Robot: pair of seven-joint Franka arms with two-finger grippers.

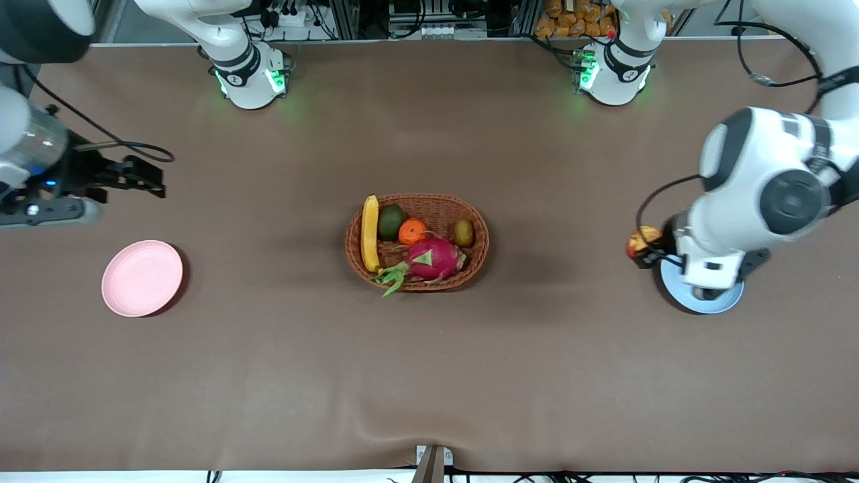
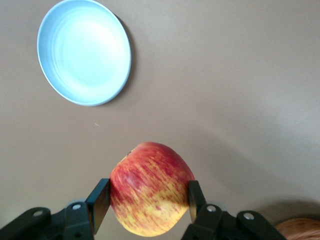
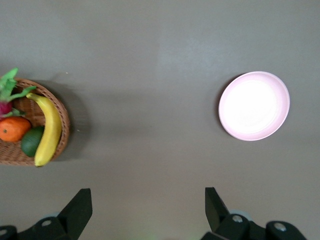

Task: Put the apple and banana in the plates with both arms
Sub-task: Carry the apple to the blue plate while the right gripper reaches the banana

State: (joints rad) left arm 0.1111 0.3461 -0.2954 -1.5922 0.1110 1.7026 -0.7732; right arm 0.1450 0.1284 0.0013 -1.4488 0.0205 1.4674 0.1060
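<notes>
My left gripper point(image 1: 645, 247) is shut on the red and yellow apple point(image 1: 641, 243) and holds it in the air by the edge of the pale blue plate point(image 1: 704, 300), on the basket's side of it. The left wrist view shows the apple point(image 2: 150, 195) between both fingers point(image 2: 99, 202), with the blue plate point(image 2: 84, 51) bare. My right gripper point(image 1: 158, 181) is open and empty above the table near the pale pink plate point(image 1: 141, 278), which also shows in the right wrist view point(image 3: 254, 105). The banana point(image 1: 370, 232) lies along the basket's rim, also seen in the right wrist view point(image 3: 49, 132).
An oval wicker basket point(image 1: 470, 265) stands mid-table and holds a magenta dragon fruit point(image 1: 433, 259), an orange point(image 1: 412, 231), a green avocado point(image 1: 390, 221) and a small brownish-green fruit point(image 1: 463, 233). The arm bases stand along the table's edge farthest from the front camera.
</notes>
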